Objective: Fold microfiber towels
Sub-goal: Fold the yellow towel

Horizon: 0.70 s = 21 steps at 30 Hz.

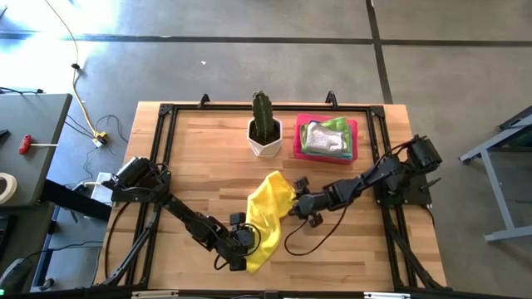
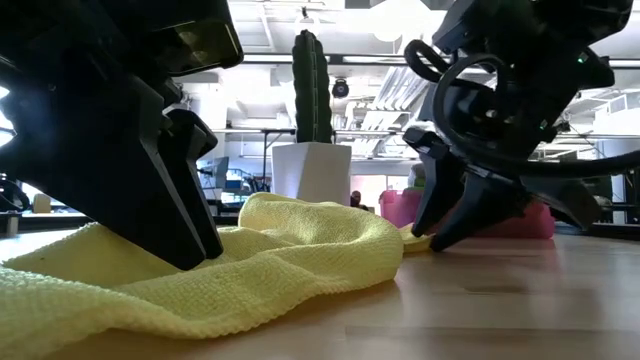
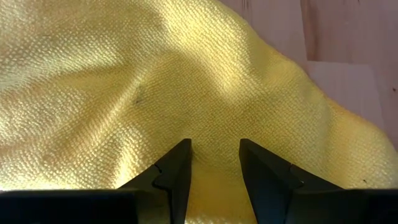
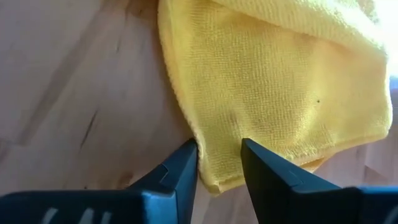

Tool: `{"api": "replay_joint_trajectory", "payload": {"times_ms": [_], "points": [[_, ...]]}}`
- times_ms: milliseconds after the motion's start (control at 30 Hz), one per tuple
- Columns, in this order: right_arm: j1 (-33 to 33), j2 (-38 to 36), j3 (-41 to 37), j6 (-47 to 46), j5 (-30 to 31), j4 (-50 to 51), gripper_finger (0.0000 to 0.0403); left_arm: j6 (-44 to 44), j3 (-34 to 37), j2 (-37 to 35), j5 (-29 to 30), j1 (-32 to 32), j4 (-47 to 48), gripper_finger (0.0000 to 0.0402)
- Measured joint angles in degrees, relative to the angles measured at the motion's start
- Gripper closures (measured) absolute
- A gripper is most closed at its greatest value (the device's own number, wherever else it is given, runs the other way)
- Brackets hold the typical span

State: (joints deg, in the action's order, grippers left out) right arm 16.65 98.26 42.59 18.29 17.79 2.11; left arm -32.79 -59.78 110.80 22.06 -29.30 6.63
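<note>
A yellow microfiber towel (image 1: 268,218) lies crumpled in the middle of the wooden table. My left gripper (image 1: 247,235) is down on its near part, and cloth fills the narrow gap between its fingers (image 3: 214,168). My right gripper (image 1: 295,202) is at the towel's right-hand corner, with its fingers part open on either side of that corner (image 4: 219,165). In the low view the left gripper (image 2: 200,262) stands close on the left and the right gripper (image 2: 432,240) stands farther back on the right. My left gripper is part open over a raised bit of the yellow towel's surface (image 3: 214,149), coming slanting down from the table's left. How many layers it has, I cannot tell. The towel lies slack on the table around the fingers. My right gripper has the towel's corner (image 4: 217,149) between its two open fingers, close to the hemmed edge. It comes slanting down from the table's right. The corner's tip (image 4: 217,183) shows past the fingers, low over the wood, and the cloth is slack.
A cactus in a white pot (image 1: 265,129) stands at the far middle of the table. A pink tray (image 1: 356,137) beside it holds grey and green towels (image 1: 326,139). A black frame (image 1: 166,116) runs around the tabletop. Bare wood lies to the towel's left and right.
</note>
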Motion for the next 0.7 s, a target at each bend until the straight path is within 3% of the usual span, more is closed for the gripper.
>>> {"api": "replay_joint_trajectory", "payload": {"times_ms": [100,300,467,700], "points": [[-0.56,0.0,-0.02,-0.25,-2.16,0.05,0.0306,-0.01,0.0,0.0,0.0,0.0,0.0,0.0275],[-0.73,0.01,0.01,-2.4,-6.08,-0.56,0.0394,0.0,0.01,0.0,0.02,0.0,-0.81,0.0275],[-0.58,0.04,2.92,-14.79,-6.91,3.13,0.0385,1.76,-0.02,0.0,0.04,0.03,-0.9,0.0275],[0.74,-0.86,16.81,-26.77,-8.27,26.57,0.0398,14.58,-4.89,0.0,0.09,0.02,-0.52,0.0275]]}}
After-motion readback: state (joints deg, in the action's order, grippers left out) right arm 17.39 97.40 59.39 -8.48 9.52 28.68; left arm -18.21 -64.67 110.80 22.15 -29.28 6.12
